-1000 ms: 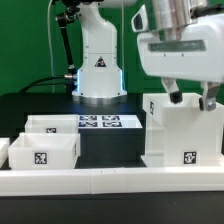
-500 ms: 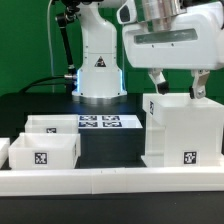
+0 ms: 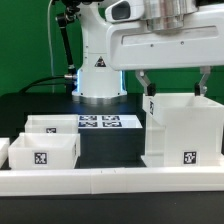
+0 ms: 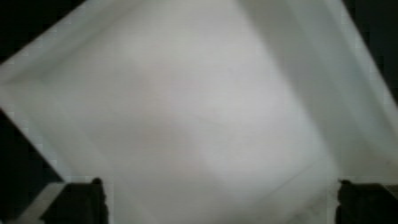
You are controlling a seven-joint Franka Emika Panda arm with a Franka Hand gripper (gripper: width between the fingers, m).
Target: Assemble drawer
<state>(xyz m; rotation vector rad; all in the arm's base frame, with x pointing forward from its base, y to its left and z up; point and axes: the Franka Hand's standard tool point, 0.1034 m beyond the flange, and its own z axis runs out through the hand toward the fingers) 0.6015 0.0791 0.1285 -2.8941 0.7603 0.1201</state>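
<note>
Gripper (image 3: pixel 176 90) hangs directly over the drawer's box shell (image 3: pixel 185 135), on the exterior view's right. Jaws are released and spread wide, with nothing between them. One finger (image 3: pixel 148 86) sits just above the shell's rim on the exterior view's left. The other is above the open top, nearer the far side. I can't tell whether either tip touches the rim.

The box shell stands upright on the black table (image 3: pixel 35 105), open top facing up, with a tag (image 3: pixel 189 157) low on its front face. It sits just behind the long low rail (image 3: pixel 110 181) that runs along the front edge.

Wrist view: the white box shell (image 4: pixel 196 110) fills nearly the whole frame, blurred. Two dark fingertips (image 4: pixel 80 200) are visible at the edge of the picture, well apart. This matches the open jaws.

The two trays are well clear of the gripper, on the exterior view's left. The front tray (image 3: pixel 42 155) has its tag facing the camera. The rear tray (image 3: pixel 52 124) is just behind it. The marker board (image 3: pixel 100 123) lies flat between the rear tray and the box shell.
</note>
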